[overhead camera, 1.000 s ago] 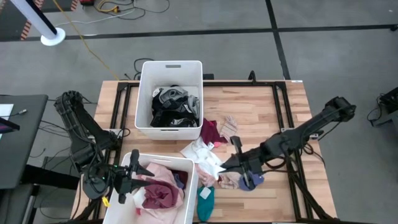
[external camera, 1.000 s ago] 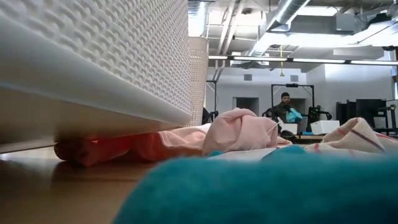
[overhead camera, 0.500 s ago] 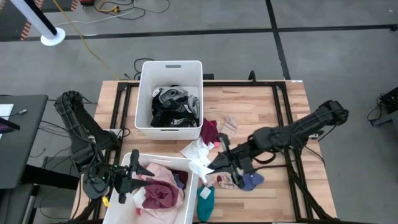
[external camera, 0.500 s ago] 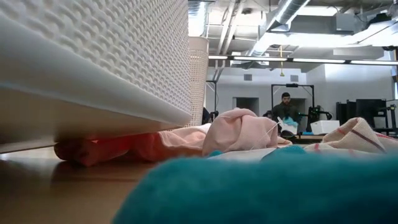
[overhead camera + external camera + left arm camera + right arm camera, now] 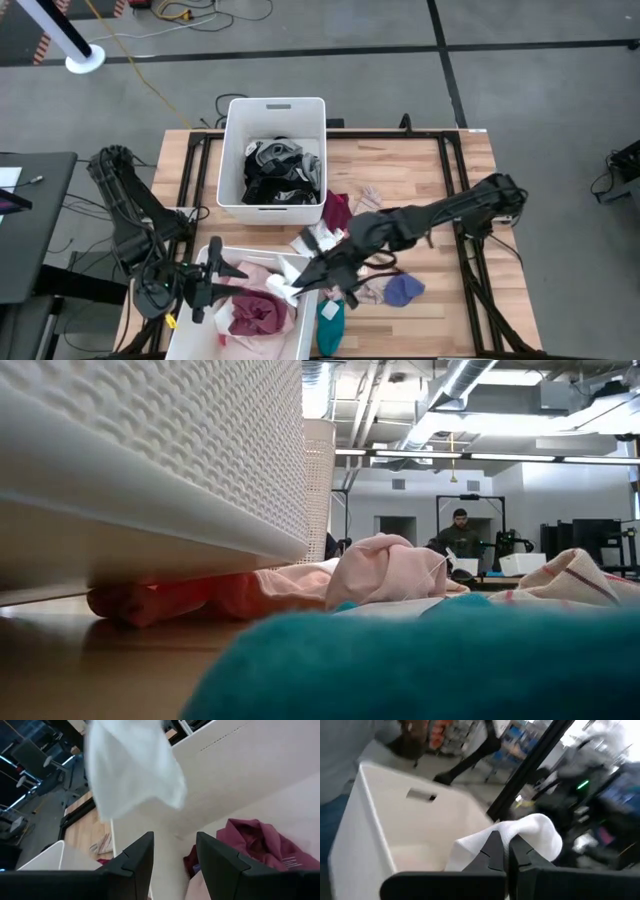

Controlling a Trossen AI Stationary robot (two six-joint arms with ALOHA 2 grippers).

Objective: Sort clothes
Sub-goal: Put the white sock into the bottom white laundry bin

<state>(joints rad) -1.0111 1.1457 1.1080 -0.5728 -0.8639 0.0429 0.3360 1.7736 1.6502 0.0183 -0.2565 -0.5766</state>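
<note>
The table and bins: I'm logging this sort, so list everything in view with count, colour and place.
far bin: one, white, table's far side, holds black and grey clothes.
near bin: one, white, near left, holds pink and maroon clothes.
loose clothes: several, maroon, pink, white, between the bins and beside them.
blue garment: one, table centre-right.
teal garment: one, beside near bin.
white garment: one, over near bin's rim.
left end effector: over near bin.
right end effector: shut on white garment.

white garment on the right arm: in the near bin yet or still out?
Out: the right gripper is shut on the white garment, holding it over the near bin's rim, not released.
</note>
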